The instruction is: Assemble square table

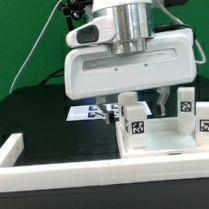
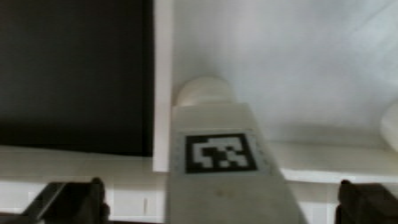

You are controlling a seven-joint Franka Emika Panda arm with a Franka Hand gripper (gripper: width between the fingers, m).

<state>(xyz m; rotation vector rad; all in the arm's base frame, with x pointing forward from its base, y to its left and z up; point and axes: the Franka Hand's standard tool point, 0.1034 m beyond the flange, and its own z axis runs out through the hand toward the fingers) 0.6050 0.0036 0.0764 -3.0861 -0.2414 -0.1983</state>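
Tagged legs (image 1: 134,119) upright in square top (image 1: 155,146)

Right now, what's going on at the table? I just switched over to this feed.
The arm's gripper is open and holds nothing. It hangs over the square table top, with its fingers on either side of one upright tagged leg. More tagged legs stand on the top towards the exterior view's right. The marker board lies behind on the black table, and the white border wall runs along the front.
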